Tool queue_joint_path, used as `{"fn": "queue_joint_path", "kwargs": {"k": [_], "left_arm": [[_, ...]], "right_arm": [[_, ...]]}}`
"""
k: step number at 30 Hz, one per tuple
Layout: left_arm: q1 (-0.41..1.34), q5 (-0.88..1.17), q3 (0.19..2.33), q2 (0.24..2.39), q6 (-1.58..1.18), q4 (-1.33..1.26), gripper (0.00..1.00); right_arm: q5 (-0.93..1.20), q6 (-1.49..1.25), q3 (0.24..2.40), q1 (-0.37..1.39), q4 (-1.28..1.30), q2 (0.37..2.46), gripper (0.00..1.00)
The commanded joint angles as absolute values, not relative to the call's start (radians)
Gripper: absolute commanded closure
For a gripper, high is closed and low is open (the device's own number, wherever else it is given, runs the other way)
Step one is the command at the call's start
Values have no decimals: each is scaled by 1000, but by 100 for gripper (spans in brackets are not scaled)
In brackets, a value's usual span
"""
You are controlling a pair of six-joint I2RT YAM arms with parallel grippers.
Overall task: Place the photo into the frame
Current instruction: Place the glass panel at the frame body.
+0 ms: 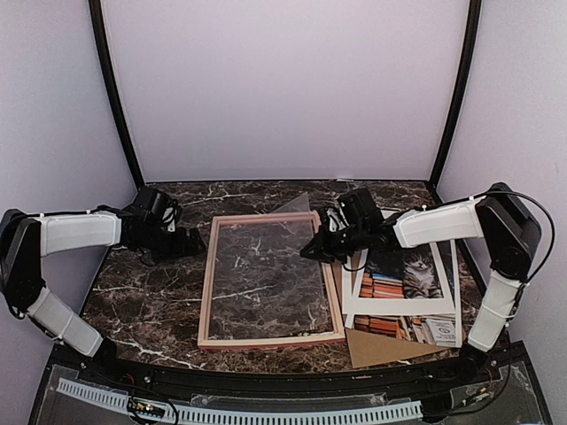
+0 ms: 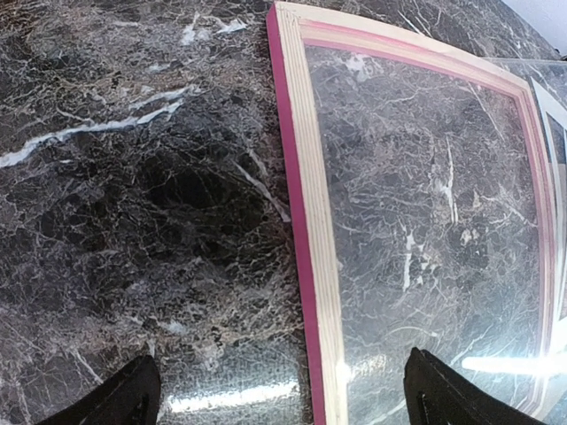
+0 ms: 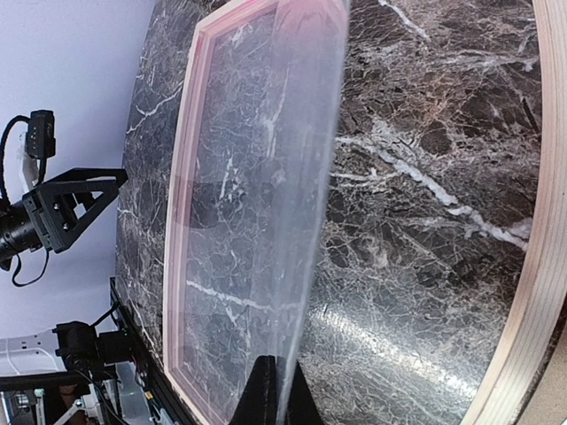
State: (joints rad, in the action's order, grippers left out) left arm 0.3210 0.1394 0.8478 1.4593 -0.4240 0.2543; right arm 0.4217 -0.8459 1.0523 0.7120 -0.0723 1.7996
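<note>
nearest the arm bases, a brown backing board (image 1: 385,347) pokes out as a triangle, the rest of it hidden under the photo (image 1: 423,273) and a white mat (image 1: 400,306). the mat covers part of the photo, so only a grey tabby and rows of orange and red books show, through the window and below it. a small white printed piece at the near right is too blurred to name. this pile lies on the dark marble table (image 1: 151,301), just right of the frame (image 2: 310,248). the frame lies flat at centre, with pale rails and pink sides. over it a clear pane (image 3: 306,133) sits tilted, hard to see but for glare, its far corner jutting past the far rail. the right gripper (image 1: 312,247) is clamped tight on the pane's right edge. the left gripper (image 1: 198,242) hangs spread wide, holding nothing, by the frame's left rail. only its fingertips (image 2: 124,400) show in the wrist view.
</note>
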Motion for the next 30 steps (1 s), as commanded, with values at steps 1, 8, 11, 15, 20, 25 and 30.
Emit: {"fn": "queue_joint_path", "kwargs": {"k": [1,8,11,15,20,25,30], "left_arm": [[330,149,840,1465,-431,239,1],[333,149,834,1463,-430,239,1],[333,146,833,1463,-428,240,1],[334,145,834,1461,-426,244,1],[334,142,835,1458,-426,250,1],[335,137,834,1454,-424,253,1],[336,136,833,1460,-422,252,1]], "right_arm": [[414,-801,1096,707,-56,1812,100],[407,-762,1121,703,-6,1813,100],[405,-741,1136,698,27,1812,100],[412,-725,1150,696,45,1817,100],[416,-714,1162,695,54,1828,100],[424,-722,1166,695,43,1836,100],[435,-752,1149,696,8,1836,100]]}}
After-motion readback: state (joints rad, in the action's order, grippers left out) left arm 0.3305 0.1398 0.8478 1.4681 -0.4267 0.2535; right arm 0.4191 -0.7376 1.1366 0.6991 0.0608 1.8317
